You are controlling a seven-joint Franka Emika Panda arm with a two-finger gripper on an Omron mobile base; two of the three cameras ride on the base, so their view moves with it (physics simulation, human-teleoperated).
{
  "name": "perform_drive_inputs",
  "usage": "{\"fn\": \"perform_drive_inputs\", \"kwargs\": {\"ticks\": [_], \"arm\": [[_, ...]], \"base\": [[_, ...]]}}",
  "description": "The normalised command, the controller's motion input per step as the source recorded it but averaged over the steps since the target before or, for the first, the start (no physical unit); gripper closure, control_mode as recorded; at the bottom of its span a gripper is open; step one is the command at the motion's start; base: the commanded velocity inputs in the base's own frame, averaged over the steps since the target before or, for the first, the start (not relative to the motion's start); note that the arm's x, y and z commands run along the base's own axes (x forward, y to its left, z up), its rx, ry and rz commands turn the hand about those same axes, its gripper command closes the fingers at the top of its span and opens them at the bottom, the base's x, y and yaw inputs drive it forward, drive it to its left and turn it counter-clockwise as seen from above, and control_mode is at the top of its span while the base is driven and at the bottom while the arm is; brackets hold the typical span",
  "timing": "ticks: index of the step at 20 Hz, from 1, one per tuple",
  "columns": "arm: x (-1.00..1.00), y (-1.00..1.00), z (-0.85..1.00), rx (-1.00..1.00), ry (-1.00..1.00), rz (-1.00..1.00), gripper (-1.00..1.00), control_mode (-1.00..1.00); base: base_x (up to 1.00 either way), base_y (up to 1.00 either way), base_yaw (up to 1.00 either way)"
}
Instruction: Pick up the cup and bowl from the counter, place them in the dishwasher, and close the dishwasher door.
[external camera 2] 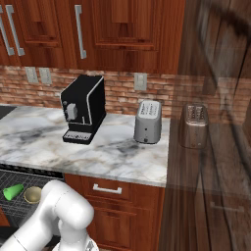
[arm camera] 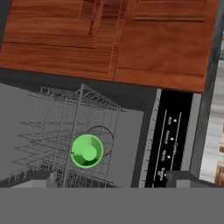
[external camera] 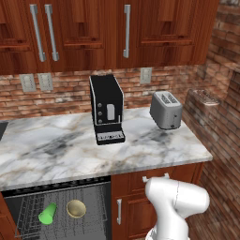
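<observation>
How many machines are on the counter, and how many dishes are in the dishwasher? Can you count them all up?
Coffee machines on the counter: 1, the black coffee machine
Toasters on the counter: 1, the silver toaster
Cups in the dishwasher: 1, the green cup
Bowls in the dishwasher: 1, the tan bowl
Total: 4

The green cup (arm camera: 87, 151) sits in the dishwasher's grey wire rack (arm camera: 65, 131), seen mouth-on (a dark ring just behind it cannot be identified). Right of the rack runs the black control strip (arm camera: 170, 140), reddish wooden cabinet fronts (arm camera: 109, 35) above.
</observation>
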Motion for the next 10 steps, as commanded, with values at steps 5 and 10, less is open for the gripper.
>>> {"fn": "perform_drive_inputs", "kwargs": {"ticks": [5,10], "arm": [[-0.19,0.09,-0.54,0.05,-0.08,0.0,-1.0,-1.0],[-0.18,0.05,-0.67,0.06,-0.07,0.0,-1.0,-1.0]], "base": [[0.0,0.0,0.0],[0.0,0.0,0.0]]}}
